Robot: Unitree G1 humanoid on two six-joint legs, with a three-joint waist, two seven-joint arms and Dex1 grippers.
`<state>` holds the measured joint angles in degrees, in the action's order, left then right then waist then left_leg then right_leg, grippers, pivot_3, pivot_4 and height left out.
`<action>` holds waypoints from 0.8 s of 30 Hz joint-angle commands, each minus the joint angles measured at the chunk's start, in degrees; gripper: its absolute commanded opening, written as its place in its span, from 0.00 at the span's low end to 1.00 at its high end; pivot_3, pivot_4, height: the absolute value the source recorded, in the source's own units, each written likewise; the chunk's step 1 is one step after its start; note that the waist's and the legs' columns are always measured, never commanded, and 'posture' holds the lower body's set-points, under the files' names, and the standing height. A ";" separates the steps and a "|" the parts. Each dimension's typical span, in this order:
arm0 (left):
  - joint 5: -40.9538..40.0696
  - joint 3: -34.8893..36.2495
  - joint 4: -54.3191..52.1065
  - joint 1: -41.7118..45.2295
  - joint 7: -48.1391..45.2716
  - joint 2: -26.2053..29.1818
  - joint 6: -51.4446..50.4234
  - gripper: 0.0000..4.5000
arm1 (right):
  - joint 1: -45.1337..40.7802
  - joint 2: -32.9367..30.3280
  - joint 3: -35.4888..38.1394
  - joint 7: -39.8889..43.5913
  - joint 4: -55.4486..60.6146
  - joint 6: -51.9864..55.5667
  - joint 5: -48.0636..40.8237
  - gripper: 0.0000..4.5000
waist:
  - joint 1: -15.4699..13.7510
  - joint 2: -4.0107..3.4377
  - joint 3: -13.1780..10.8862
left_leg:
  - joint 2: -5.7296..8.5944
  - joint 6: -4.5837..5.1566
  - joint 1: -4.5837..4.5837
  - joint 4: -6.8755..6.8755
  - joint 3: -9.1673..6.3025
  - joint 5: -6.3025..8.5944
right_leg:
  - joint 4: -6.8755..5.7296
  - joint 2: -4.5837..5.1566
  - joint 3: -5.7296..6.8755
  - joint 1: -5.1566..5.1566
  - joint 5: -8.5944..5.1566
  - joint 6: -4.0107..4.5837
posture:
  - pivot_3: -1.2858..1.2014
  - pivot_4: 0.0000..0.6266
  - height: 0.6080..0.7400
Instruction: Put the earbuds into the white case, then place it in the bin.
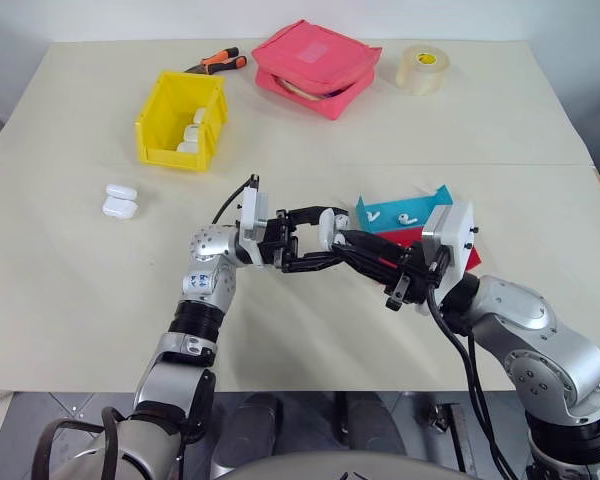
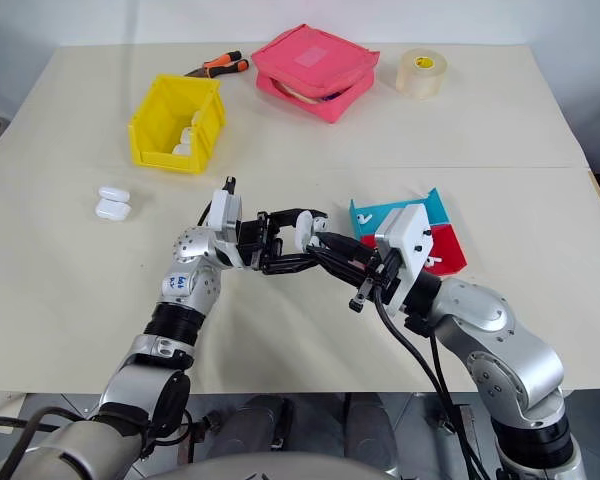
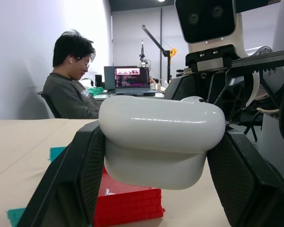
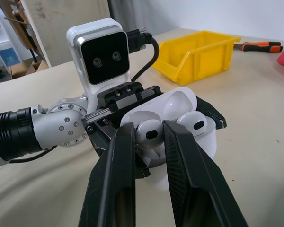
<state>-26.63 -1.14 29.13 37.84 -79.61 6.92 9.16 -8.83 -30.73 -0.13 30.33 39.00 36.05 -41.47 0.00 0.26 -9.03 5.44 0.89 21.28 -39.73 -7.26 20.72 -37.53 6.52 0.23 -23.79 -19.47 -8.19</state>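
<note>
Left tool [image 1: 318, 232] clamps white case [image 4: 180, 124] mid-air over worktop [image 1: 70, 290], lid open toward right arm for loading. Right tool [image 4: 149, 135], fingers narrow, pinches earbud [image 4: 148, 131] at its socket; second earbud [image 4: 195, 124] looks seated. Bin [image 1: 181, 118] waits well behind.

My left pincer [image 2: 302, 243] grips the white case [image 2: 305, 236] above the table [image 2: 70, 290], and my right pincer [image 2: 318, 243] meets it from the other side. Behind lie teal and red trays [image 2: 442, 236]; farther back stand the yellow bin [image 2: 177, 122], a pink pouch [image 2: 315, 69] and a tape roll [image 2: 421, 72].
</note>
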 commanded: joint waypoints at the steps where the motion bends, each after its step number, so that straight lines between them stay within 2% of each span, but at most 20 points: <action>1: -2.02 1.08 -3.98 0.81 -0.31 -0.29 0.99 0.63 | 0.67 -1.28 -0.52 -2.00 -2.63 2.56 2.78 0.11 | 0.03 0.00 0.00 | 0.00 0.00 0.00 0.00 0.00 0.00 | 0.00 0.00 0.00 0.00 0.00 0.00 | 0.52 0.24 1.00; 24: -1.49 1.01 -3.43 1.19 -0.98 -0.92 2.39 0.63 | 1.10 -3.72 -3.59 -2.83 -2.55 5.47 3.55 0.11 | 0.02 0.00 0.00 | 0.00 0.00 0.00 0.00 0.00 0.00 | 0.00 0.00 0.01 0.01 0.00 0.00 | 0.52 0.24 1.00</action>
<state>-25.18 -1.16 29.42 37.39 -79.81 7.18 10.13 -9.72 -32.82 -2.14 28.66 39.38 37.95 -40.85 0.02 0.26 -9.03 5.44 0.89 21.28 -39.73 -7.26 20.72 -37.53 6.52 0.24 -23.78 -19.47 -8.19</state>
